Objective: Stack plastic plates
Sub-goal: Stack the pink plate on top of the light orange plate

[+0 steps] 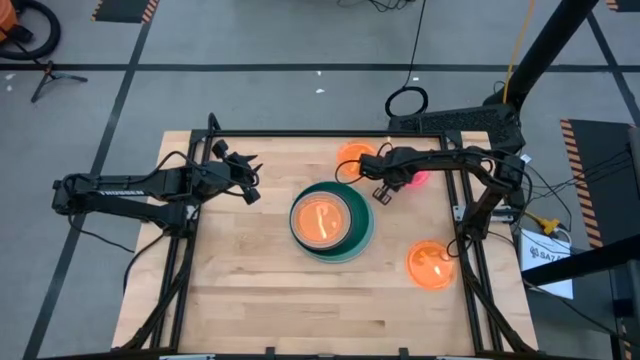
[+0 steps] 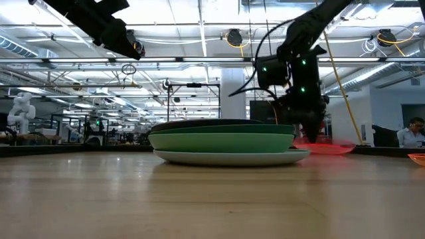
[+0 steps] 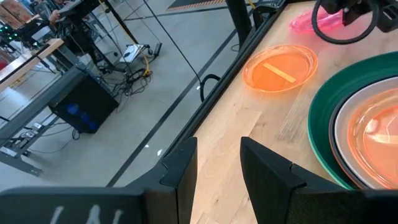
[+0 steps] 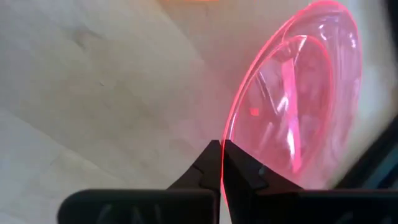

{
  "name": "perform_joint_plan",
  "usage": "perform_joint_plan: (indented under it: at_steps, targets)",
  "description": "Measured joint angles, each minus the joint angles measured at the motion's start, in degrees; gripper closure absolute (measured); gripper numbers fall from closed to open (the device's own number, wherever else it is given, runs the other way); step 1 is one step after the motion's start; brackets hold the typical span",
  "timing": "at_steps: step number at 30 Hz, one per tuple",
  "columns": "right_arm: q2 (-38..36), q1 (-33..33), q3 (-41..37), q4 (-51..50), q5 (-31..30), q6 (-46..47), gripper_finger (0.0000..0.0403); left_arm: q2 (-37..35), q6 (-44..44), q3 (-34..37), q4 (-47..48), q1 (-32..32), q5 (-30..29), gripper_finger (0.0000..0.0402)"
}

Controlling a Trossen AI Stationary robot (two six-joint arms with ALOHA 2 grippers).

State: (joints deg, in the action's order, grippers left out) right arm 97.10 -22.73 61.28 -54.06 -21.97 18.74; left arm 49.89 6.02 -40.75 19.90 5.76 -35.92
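Already the right gripper (image 4: 222, 163) pinches the near rim of the pink plate (image 4: 298, 106), jaws pressed onto its thin edge near the table's far right. From there the stack (image 1: 332, 222) lies toward the table's middle, well apart. Over the left side, the left gripper (image 3: 217, 168) hangs spread, empty.

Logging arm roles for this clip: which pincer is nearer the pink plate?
Right. The right pincer is shut on the pink plate rim, near the table's far right. The left pincer hangs open left of the central stack.
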Motion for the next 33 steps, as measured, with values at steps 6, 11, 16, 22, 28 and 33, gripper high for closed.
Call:
perform_joint_plan:
  at_steps: [6,11,16,22,28,33]
  targets:
    - [0.00,3.23,7.28,-5.81,-0.66,1.17,0.0402,0.00,0.00,0.00,0.00,-0.01,0.00,0.0272]
    - [0.00,6.89,14.00,-8.20,-0.79,1.76,0.0402,-0.02,0.15,0.00,0.00,0.00,0.00,0.0272]
    - [0.00,11.67,20.59,-7.90,-0.58,2.61,0.0402,-0.01,0.31,0.00,0.00,-0.01,0.00,0.0272]
    - [0.00,18.86,23.65,2.74,4.55,-2.76,0.0402,-0.01,0.30,0.00,0.00,0.00,0.00,0.0272]
    - [0.30,25.04,23.65,14.17,11.85,-8.28,0.0403,0.00,0.36,0.00,-0.02,0.00,0.00,0.0272]
    - [1.19,28.69,23.64,18.34,13.23,-10.00,0.0403,0.00,0.55,0.00,-0.15,0.00,0.00,0.0272]
